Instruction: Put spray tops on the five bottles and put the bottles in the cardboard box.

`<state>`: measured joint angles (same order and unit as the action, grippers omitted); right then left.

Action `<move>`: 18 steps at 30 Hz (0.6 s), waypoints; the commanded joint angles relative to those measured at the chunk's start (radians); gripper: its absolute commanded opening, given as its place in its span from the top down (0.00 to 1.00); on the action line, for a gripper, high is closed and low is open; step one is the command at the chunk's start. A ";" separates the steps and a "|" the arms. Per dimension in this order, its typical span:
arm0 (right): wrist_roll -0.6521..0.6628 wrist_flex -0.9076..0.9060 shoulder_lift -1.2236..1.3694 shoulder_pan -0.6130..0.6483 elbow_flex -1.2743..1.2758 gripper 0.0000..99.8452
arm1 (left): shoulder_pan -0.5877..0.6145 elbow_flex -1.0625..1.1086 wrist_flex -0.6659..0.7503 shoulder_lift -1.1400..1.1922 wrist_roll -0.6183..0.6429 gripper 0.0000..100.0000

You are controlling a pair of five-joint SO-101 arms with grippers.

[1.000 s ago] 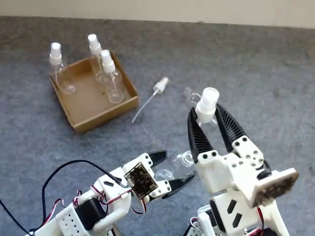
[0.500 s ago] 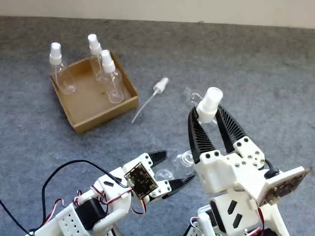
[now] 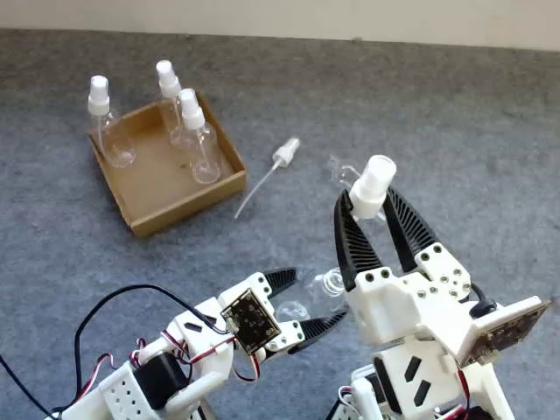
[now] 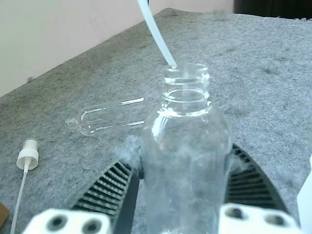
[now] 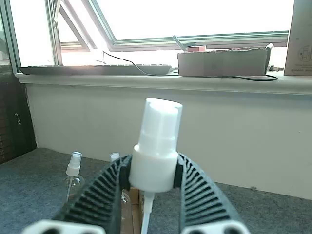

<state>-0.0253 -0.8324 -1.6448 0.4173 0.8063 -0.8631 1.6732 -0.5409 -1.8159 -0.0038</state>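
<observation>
Fingers on the left (image 4: 112, 187) clamp an open bottle (image 4: 187, 156) at the counter's near edge; fingers on the right (image 5: 100, 192) pinch a spray top (image 5: 155, 146) over it. Beyond, we see a lying bottle (image 4: 109, 116), a loose top (image 3: 285, 152), and the cardboard box (image 3: 184, 208) holding three capped bottles (image 3: 199, 140).

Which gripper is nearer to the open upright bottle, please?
Left. The left gripper clamps the bottle itself; the right gripper holds a spray top above it, tube at its neck.

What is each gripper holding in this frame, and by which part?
Left gripper: a clear uncapped bottle, gripped around its body. Right gripper: a white spray top, gripped at its collar.
</observation>
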 commanded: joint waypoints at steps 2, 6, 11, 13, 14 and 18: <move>-0.009 0.008 -0.002 0.004 -0.018 0.99 | -0.007 0.021 0.025 -0.012 -0.003 0.87; -0.006 0.008 -0.002 0.004 -0.084 0.99 | -0.007 0.021 0.023 -0.012 -0.003 0.87; -0.005 0.005 -0.002 0.005 -0.119 0.99 | -0.005 0.021 0.023 -0.012 -0.003 0.87; -0.006 -0.025 -0.002 0.012 -0.119 0.99 | -0.005 0.021 0.026 -0.012 -0.005 0.87; -0.008 -0.039 -0.002 0.012 -0.119 0.99 | -0.005 0.021 0.026 -0.012 -0.006 0.87; -0.009 -0.053 -0.002 0.013 -0.114 0.99 | 0.030 0.021 0.028 -0.012 -0.005 0.87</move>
<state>-0.0253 -0.8800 -1.6448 0.4189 0.7373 -0.8631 1.6732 -0.5409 -1.8159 -0.0038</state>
